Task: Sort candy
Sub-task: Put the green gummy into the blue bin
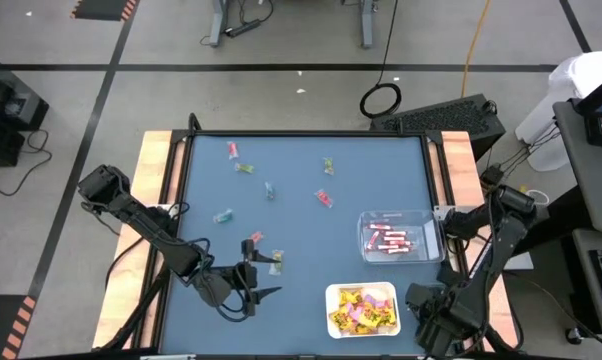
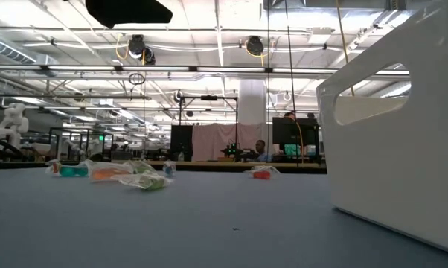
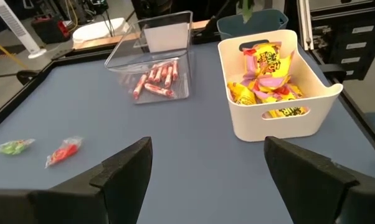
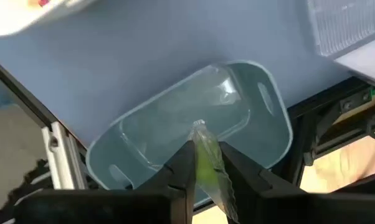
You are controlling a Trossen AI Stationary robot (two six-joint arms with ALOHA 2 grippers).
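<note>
Pinched between the right gripper's [image 4: 203,163] fingers, nearest that arm's wrist camera, was a green wrapped candy [image 4: 207,163], held directly above an empty teal-tinted bin [image 4: 237,102] at the table's near right corner. The piece appeared light and soft, its crinkled film wrapper slippery; a hold across the body of the sweet rather than on a twisted end was judged the safer grasp, with only slight closing force needed.

The left gripper [image 3: 206,177] hovered high over the blue table [image 3: 194,155], its fingers spread wide and holding nothing. Its wrist view showed a white bin [image 3: 281,121] holding yellow packets [image 3: 270,68] and a clear tray [image 3: 175,37] holding pink-red sticks [image 3: 155,79], with a loose green piece [image 3: 13,147] and a red piece [image 3: 64,151] lying on the table well apart from both containers.

The high view alone showed the whole layout: loose candies [image 1: 271,190] scattered across the far and middle table, both filled containers at the near right, and the right gripper at the table's near right corner. It did not show the teal-tinted bin or the held candy; both wrist views did. The low view showed several loose sweets [image 2: 144,179] lying flat, and the white bin's wall close by.
</note>
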